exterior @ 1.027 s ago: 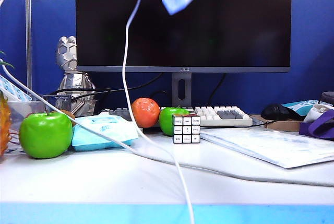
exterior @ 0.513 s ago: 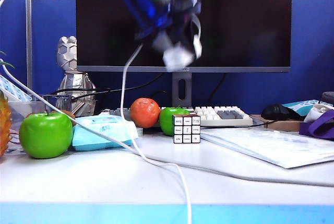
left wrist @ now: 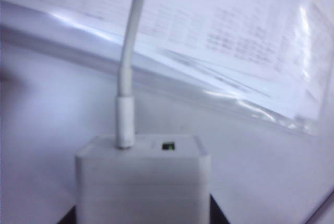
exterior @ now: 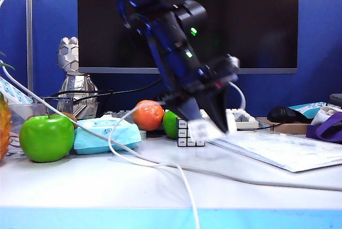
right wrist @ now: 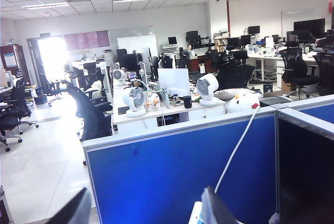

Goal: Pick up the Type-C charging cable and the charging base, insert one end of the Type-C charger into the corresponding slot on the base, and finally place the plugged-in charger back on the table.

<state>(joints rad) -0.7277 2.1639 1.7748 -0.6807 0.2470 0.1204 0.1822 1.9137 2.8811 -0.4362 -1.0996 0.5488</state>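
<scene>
Your left hand (exterior: 209,127) holds the charging base (exterior: 202,129) between its fingers, closed on the block's sides and tilted steeply down, just above the bench (exterior: 107,186). In the left wrist view the cable's plug (left wrist: 124,122) stands seated in one slot on the block's outer face, with another small dark slot (left wrist: 167,145) free beside it. So the plugging looks done, and what remains is setting the block down.

To do that well, lower until the block's underside rests flat on the bench, then spread the fingers and lift straight off, so the plug is not dragged or levered out. The white charging cable (exterior: 120,151) loops away from the hand across the bench and over its front edge; keep it slack.

Your right hand (right wrist: 146,211) is raised well away, its fingers spread wide with nothing between them, facing out over the office.

Just behind the left hand sits a puzzle cube (exterior: 186,135), and beyond it a green apple (exterior: 170,124) and an orange (exterior: 148,115). A plastic-sleeved sheet of paper (exterior: 278,149) lies right beside the hand, near enough for the block to land on its edge. A thicker grey cord (exterior: 256,178) crosses the bench below the hand.
</scene>
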